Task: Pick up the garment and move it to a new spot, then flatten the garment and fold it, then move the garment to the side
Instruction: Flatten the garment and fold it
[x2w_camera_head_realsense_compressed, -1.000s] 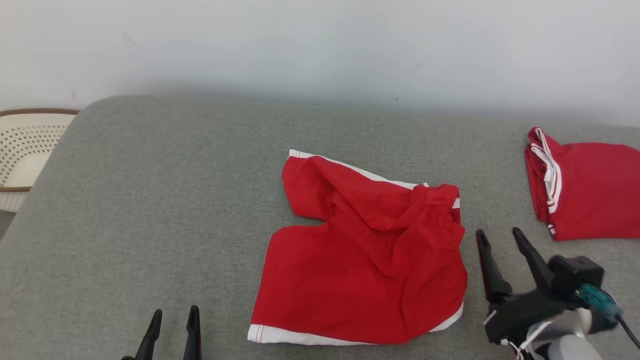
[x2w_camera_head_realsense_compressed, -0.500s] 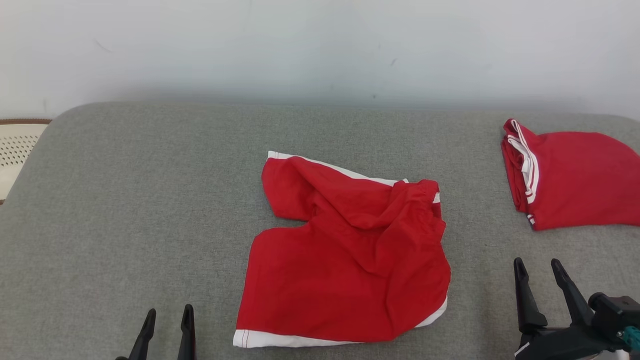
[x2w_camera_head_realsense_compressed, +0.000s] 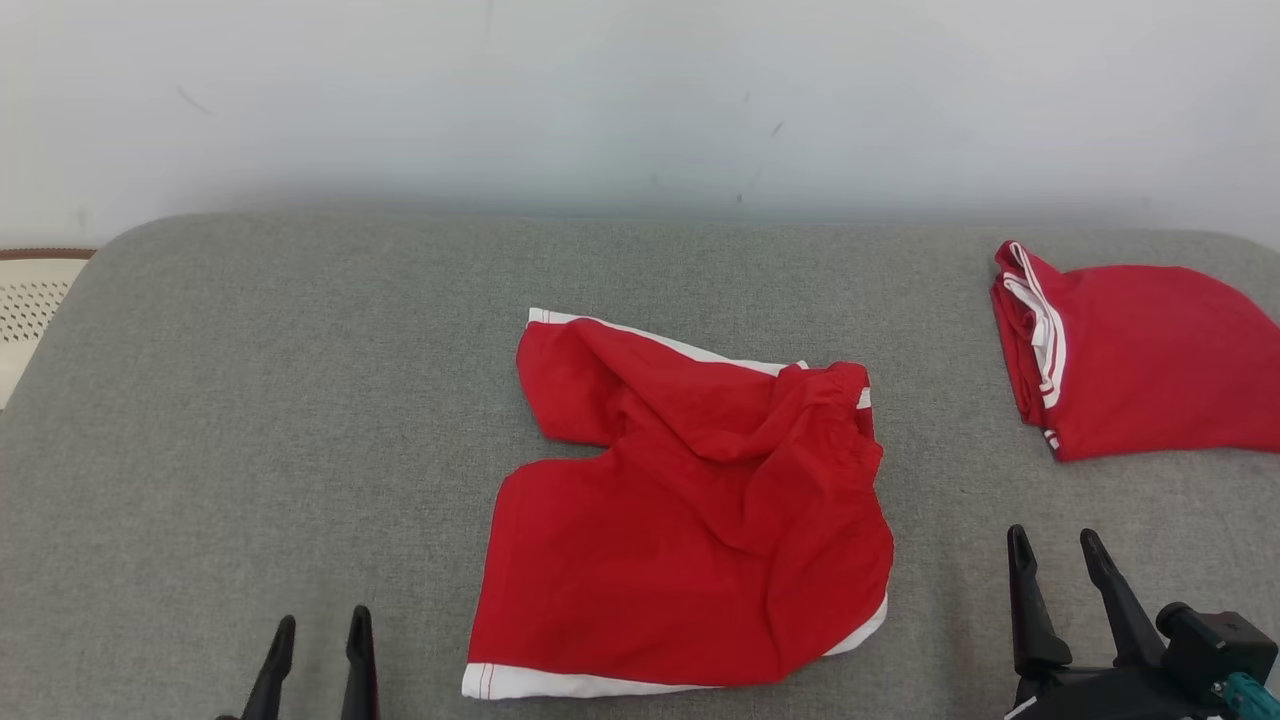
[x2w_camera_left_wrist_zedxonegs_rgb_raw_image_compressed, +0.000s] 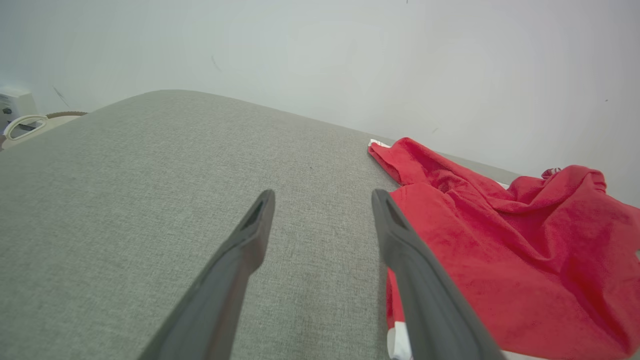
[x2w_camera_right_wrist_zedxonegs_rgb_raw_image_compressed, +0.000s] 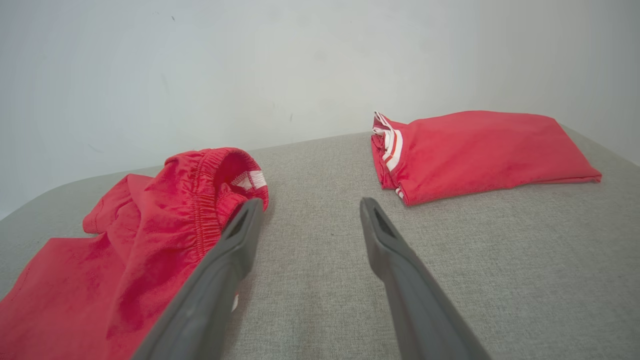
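Grey padded surface (x2w_camera_head_realsense_compressed: 250, 400) is stretching across the head view beneath a pale wall (x2w_camera_head_realsense_compressed: 640, 90). The garment (x2w_camera_head_realsense_compressed: 690, 540), a pair of red shorts with white trim, is lying crumpled near the middle of the padding. One leg is spreading toward the robot and the other is bunching up behind it. Well to the garment's right a folded red bundle (x2w_camera_head_realsense_compressed: 1140, 360) is sitting near the wall, and far to its left a perforated basket (x2w_camera_head_realsense_compressed: 25, 300) is peeking in past the padding. The left gripper (x2w_camera_head_realsense_compressed: 323, 617) is pointing away from the robot, low and clearly left of the garment, with its fingers parted and nothing between them. The right gripper (x2w_camera_head_realsense_compressed: 1052, 533) is sitting just right of the garment's near corner, leaning slightly, with its fingers also parted and empty.

In the left wrist view, the two dark fingers are reaching out low over bare padding, spread wide and gripping nothing. The garment (x2w_camera_left_wrist_zedxonegs_rgb_raw_image_compressed: 500, 240) is lying to their right, its white hem (x2w_camera_left_wrist_zedxonegs_rgb_raw_image_compressed: 400, 345) showing beside the right-hand finger; whether they are touching cannot be told.

In the right wrist view, the fingers are splaying wide over bare padding, holding nothing. The garment's elastic waistband (x2w_camera_right_wrist_zedxonegs_rgb_raw_image_compressed: 210, 170) is rising just beside the left-hand finger. The folded bundle (x2w_camera_right_wrist_zedxonegs_rgb_raw_image_compressed: 480, 150) is resting farther off, apart from the garment.
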